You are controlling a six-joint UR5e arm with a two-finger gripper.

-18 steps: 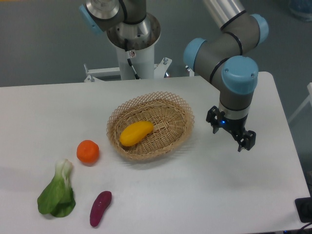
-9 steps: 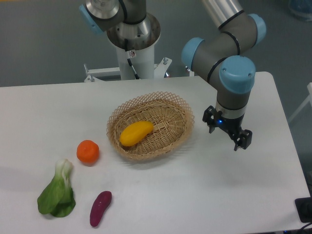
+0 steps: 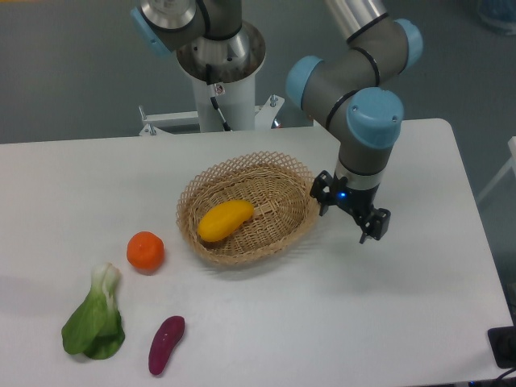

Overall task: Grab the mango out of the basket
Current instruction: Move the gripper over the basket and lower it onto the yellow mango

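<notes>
The yellow-orange mango (image 3: 225,219) lies in the left half of the tan wicker basket (image 3: 282,165) in the middle of the white table. My gripper (image 3: 348,216) hangs just right of the basket's right rim, above the table. Its two black fingers stand apart and hold nothing. It is well to the right of the mango.
A round orange tangerine (image 3: 145,250) lies left of the basket. A green leafy vegetable (image 3: 95,319) and a purple sweet potato (image 3: 166,343) lie near the front left. The robot base (image 3: 219,60) stands behind the table.
The gripper has moved left and a little up, from well right of the basket to just beside its right rim. The objects have not moved.
</notes>
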